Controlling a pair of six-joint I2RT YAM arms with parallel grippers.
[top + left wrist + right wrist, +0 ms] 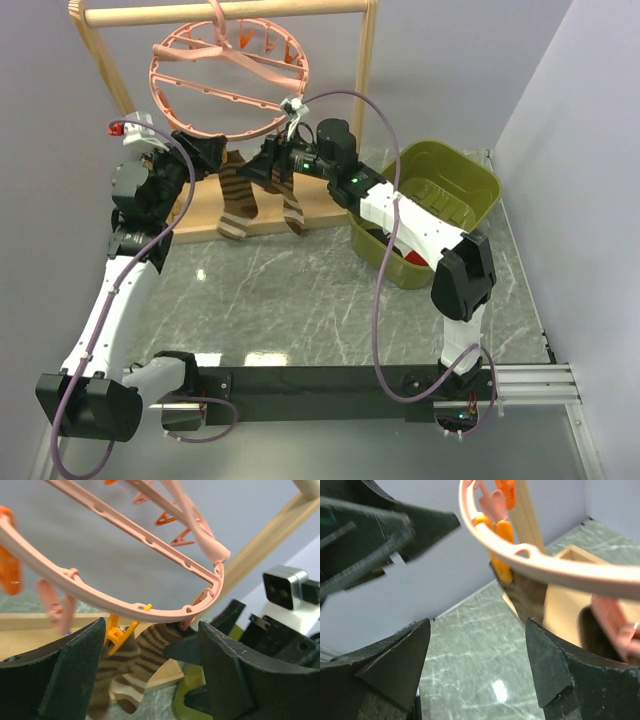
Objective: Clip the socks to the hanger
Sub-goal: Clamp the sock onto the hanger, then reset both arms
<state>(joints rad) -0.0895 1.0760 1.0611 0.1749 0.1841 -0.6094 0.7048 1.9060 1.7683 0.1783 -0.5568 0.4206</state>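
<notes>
Two brown striped socks (pixel 238 200) hang side by side under the near rim of the pink ring hanger (pixel 230 80). In the left wrist view one sock (pixel 145 655) hangs from an orange clip (pixel 117 632) on the hanger rim (pixel 125 600). My left gripper (pixel 213 152) is open just left of the socks, its fingers (pixel 65 675) either side of them without touching. My right gripper (pixel 262 168) is open beside the right sock (pixel 292 205), with only table between its fingers (pixel 555 670). The hanger rim (pixel 545 565) and a clipped sock (pixel 530 597) show just above it.
The hanger hangs from the light wooden rack (pixel 225 12), whose base board (pixel 210 225) lies under the socks. An olive-green basin (pixel 470 180) stands at the right, under the right arm. A purple-grey wall stands behind the rack.
</notes>
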